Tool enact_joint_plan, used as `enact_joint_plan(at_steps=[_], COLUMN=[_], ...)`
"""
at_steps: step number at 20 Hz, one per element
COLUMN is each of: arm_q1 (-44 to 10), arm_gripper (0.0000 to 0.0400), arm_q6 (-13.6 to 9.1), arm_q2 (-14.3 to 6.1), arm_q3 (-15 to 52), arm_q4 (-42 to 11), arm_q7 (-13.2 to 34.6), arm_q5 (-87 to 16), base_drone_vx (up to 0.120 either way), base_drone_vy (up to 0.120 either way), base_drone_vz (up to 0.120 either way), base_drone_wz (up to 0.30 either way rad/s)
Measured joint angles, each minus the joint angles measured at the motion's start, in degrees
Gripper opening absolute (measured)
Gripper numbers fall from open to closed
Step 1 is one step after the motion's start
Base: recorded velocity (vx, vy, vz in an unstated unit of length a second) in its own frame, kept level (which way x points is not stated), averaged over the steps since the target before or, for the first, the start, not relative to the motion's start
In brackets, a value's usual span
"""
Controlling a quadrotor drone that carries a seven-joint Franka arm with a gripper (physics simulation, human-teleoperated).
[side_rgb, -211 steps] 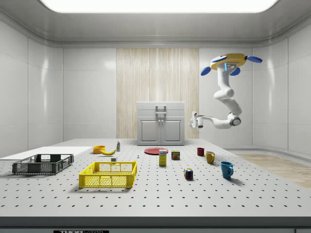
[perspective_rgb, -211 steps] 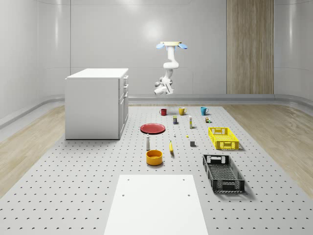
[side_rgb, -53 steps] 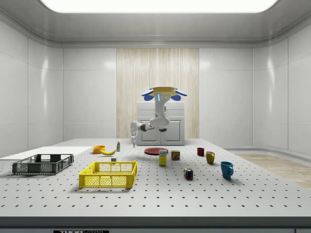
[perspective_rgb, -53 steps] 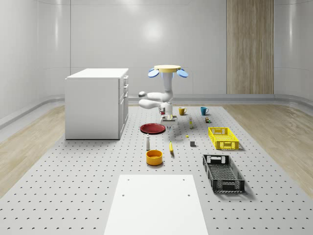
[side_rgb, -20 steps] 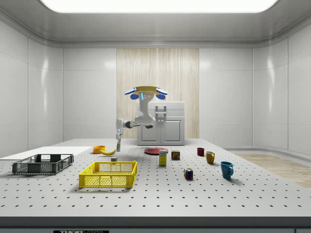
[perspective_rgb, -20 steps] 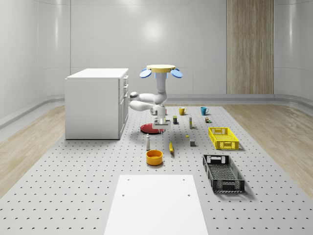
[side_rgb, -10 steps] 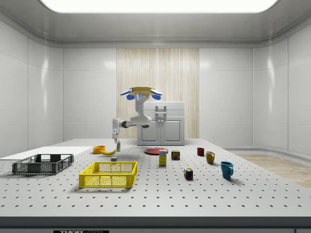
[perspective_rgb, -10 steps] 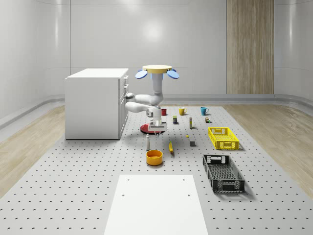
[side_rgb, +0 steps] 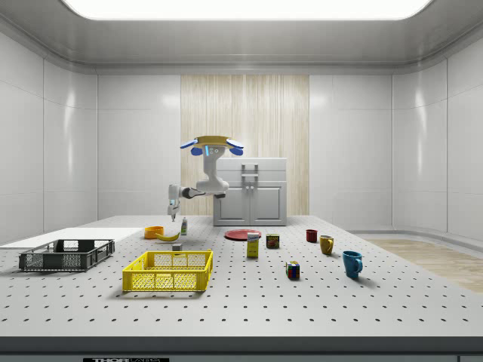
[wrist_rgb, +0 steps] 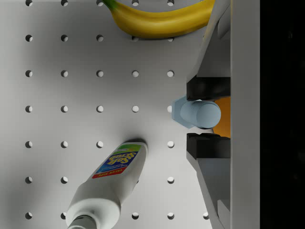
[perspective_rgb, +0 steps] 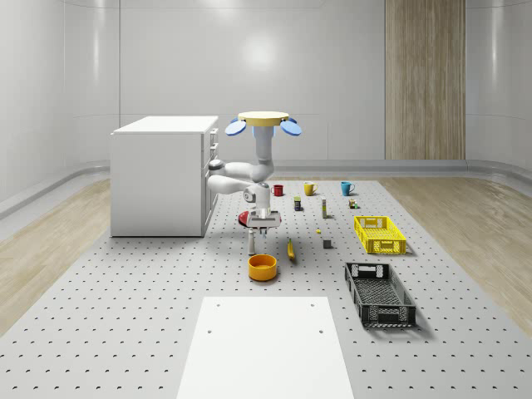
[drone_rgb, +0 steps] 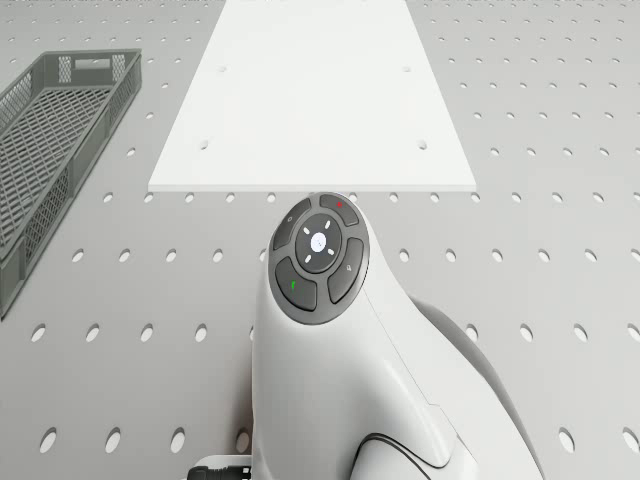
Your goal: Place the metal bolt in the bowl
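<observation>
We've got the bolt point(wrist_rgb: 196, 113) pinched in the tool point(wrist_rgb: 205, 116), head sticking out btwn the black pads in the wrist view, orange bowl point(wrist_rgb: 223, 123) edge just behind it. Vs 0.5 s ago, drone point(perspective_rgb: 261, 122) + arm have slid nearer in the whole-scene view: the tool point(perspective_rgb: 258, 235) went from over the red plate point(perspective_rgb: 244, 218) to beside the white bottle point(perspective_rgb: 251, 243), just far of the bowl point(perspective_rgb: 262, 266). Drone hovers over the worktop point(perspective_rgb: 125, 316), right of the cabinet point(perspective_rgb: 163, 173). Banana point(wrist_rgb: 159, 19) close by. Transport prob. nearly done; we reckon a short move nearer puts the bolt over the bowl for release. Risk: clipping the bottle.
</observation>
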Motion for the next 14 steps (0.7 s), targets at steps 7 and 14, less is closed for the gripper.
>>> enact_joint_plan(at_steps=[7, 14], arm_q1=[-0.1, -0.1], arm_gripper=[0.0100, 0.0100], arm_q6=[0.2, 0.4], arm_q2=[-0.2, -0.4], arm_q3=[0.0, 0.1], arm_q4=[0.0, 0.0], arm_q7=[0.0, 0.1], arm_q5=[0.1, 0.2], base_drone_vx=[0.120, 0.120], base_drone_vy=[0.000, 0.000], base_drone_vz=[-0.086, -0.006], base_drone_wz=[0.000, 0.000])
